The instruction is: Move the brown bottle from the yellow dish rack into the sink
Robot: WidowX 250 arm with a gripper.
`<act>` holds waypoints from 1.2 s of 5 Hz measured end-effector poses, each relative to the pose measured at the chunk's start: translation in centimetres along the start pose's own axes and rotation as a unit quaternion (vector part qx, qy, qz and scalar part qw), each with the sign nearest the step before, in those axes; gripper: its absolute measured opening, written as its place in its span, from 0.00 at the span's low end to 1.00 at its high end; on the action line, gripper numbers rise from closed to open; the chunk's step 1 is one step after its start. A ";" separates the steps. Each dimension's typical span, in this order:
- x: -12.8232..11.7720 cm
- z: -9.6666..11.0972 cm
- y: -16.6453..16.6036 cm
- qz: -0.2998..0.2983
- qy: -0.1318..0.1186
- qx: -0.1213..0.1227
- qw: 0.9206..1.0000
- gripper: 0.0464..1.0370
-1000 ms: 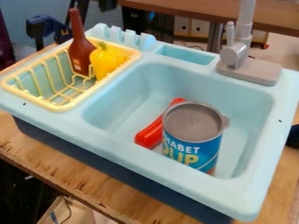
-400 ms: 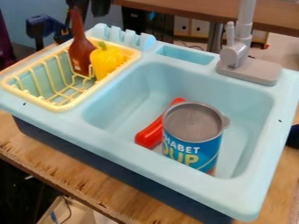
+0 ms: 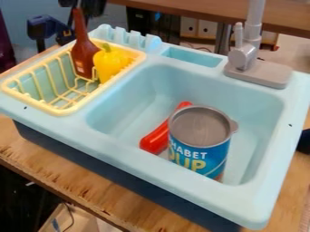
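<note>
My gripper [image 3: 84, 6] near brown bottle's [image 3: 83, 52] top, can't tell if wide or narrow. Yellow pepper [image 3: 110, 63] below me, can [image 3: 200, 142] farther off.

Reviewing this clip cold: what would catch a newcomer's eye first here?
Probably the big blue can, upright in the sink, with a long red thing lying partly hidden behind it. Next, the bright yellow pepper beside the brown bottle in the rack at the upper left. The black tool is at the top edge, by the bottle's neck.
</note>
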State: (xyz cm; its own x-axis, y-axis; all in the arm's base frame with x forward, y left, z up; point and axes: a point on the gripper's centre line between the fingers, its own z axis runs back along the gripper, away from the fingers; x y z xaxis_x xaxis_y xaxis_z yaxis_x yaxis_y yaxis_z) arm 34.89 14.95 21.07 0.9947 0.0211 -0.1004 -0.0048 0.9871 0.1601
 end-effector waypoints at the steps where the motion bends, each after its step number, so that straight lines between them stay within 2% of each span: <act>1: 0.1 -0.3 0.2 0.007 0.000 0.000 1.000 0.96; 2: 0.3 -1.6 0.1 0.006 0.017 -0.006 1.000 0.90; 3: 0.6 -2.3 -0.2 0.004 0.015 -0.012 1.000 0.63; 4: 0.5 -2.9 -1.0 0.017 0.000 -0.030 0.999 0.35; 5: -0.4 -1.2 -0.5 0.041 -0.030 -0.034 0.998 0.32; 6: -1.0 0.7 0.5 0.073 -0.027 -0.009 0.997 0.32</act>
State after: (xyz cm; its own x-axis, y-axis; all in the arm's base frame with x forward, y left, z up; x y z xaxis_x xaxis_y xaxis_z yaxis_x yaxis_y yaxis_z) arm 34.00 15.30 21.91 0.9875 0.1561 -0.0239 -0.1507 0.9768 0.1521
